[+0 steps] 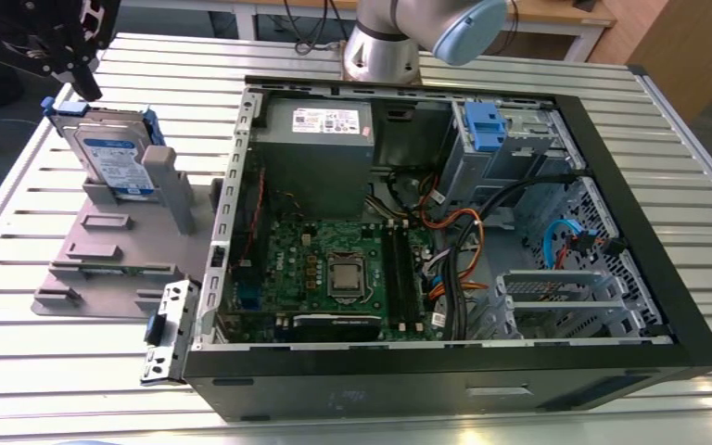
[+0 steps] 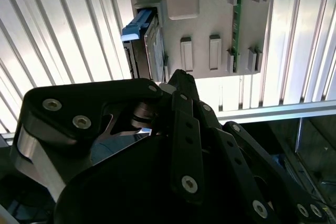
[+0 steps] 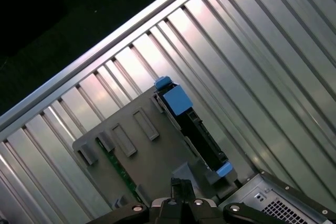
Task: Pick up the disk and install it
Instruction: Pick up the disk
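Beneath the claw (image 1: 86, 90) stands the disk (image 1: 115, 162) (upright).

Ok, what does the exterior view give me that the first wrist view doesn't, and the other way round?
Exterior view: the inside of the open computer case, with its motherboard and blue drive latch, plus the labelled face of the disk, which stands on edge in the grey holder.
First wrist view: a look down onto the disk's top edge and blue bracket, and the dark floor past the table's edge.
Both: the disk, the holder, the slatted table, and the pincer close above the disk.
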Controlling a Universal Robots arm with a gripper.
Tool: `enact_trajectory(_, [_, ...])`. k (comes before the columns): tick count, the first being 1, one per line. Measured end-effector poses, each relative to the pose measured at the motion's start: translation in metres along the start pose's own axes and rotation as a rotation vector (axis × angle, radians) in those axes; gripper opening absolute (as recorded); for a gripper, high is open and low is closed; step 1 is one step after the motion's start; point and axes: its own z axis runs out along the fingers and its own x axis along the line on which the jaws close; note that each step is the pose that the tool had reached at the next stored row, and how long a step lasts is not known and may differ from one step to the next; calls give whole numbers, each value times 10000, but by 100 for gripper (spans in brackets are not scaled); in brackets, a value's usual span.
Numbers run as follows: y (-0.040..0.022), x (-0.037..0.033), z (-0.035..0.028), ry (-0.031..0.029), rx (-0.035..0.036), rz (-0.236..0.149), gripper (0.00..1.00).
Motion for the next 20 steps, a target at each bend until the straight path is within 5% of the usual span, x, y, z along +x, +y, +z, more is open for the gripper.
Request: enact_trajectory(20, [0,0,0,12,-8,-316,11])
